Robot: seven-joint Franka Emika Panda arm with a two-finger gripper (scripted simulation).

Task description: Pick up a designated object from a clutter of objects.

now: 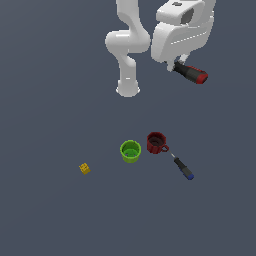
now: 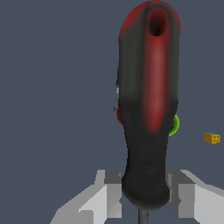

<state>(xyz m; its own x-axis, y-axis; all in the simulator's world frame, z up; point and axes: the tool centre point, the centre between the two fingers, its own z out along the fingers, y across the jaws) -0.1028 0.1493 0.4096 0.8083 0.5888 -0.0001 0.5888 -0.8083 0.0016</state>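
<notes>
Red-tipped screwdriver [image 1: 191,73], black-handled, held high above the grey floor [image 1: 50,210], clamped at its handle base between the closed fingers of the white arm's gripper [image 2: 144,197], while far below rest a green cup [image 1: 130,151], dark red mug [image 1: 157,143], blue-tipped screwdriver [image 1: 183,168] and yellow block [image 1: 85,169].

Held screwdriver [image 2: 148,109] hides both cups (shaft cropped).

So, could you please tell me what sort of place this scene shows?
A simulated tabletop test scene, apparently: a featureless grey surface, flat-shaded objects like the green cup and dark red mug, and a lone white arm whose end effector holds the red-tipped screwdriver.
</notes>
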